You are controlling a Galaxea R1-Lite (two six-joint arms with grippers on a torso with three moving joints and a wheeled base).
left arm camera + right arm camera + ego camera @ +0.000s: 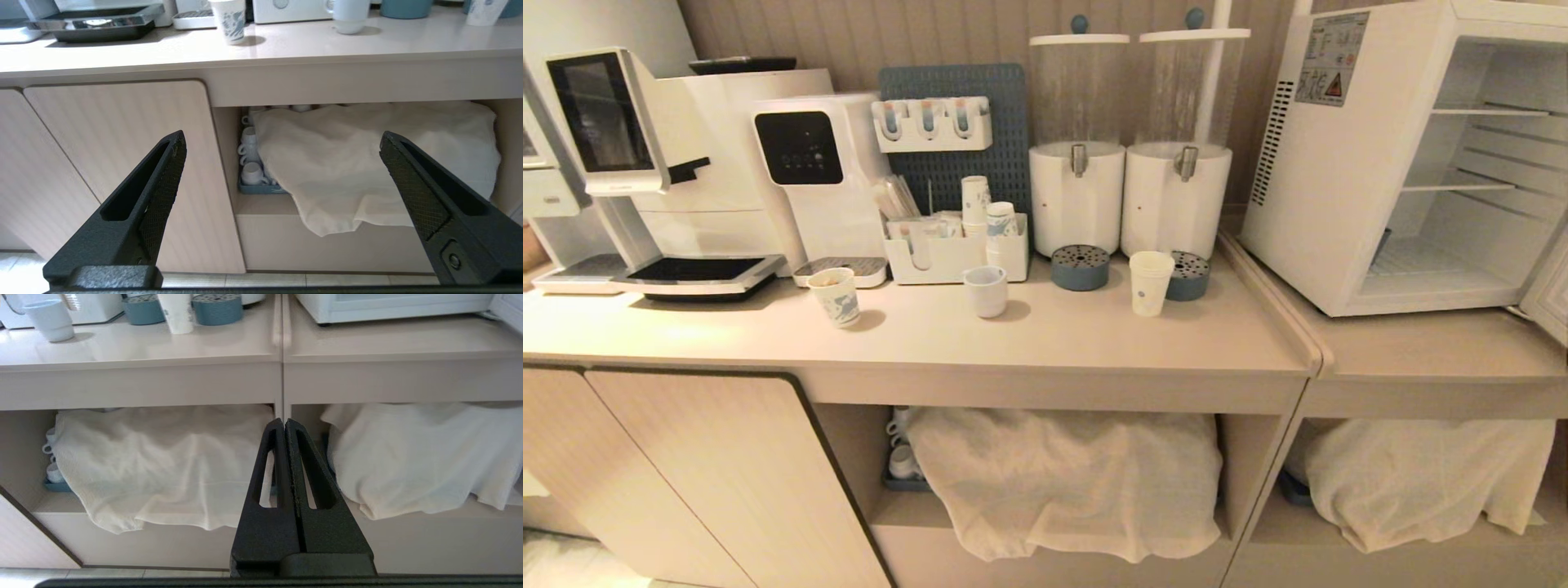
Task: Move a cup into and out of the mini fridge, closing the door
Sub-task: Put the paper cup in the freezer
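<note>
Since neither arm shows in the head view, both look parked low in front of the cabinets, facing the shelves below the surface [1045,343]. Left claw [282,147]: released, fingers spread wide, nothing between them. Right claw [284,424]: clenched, fingers pressed together, grasping nothing.

The cup [1150,282] stands upright on the surface, touching or just in front of the right-hand blue drip tray [1188,276], under the right dispenser [1176,196]. From the cup, the mini fridge [1339,204] lies at about 2 o'clock, on the adjoining surface. Its door [1547,298] is swung open, only an edge showing at the picture's right border; cavity and wire shelves are exposed and look empty.

Judgement: the open door suits loading first; the cup has not yet gone in, so the task is at its start.

Distractors: the patterned paper cup [836,296] at 9 o'clock from the target, well apart; the squat white cup [986,291] between them. The cup's nearness to the drip tray leaves little room behind it for a finger.
</note>
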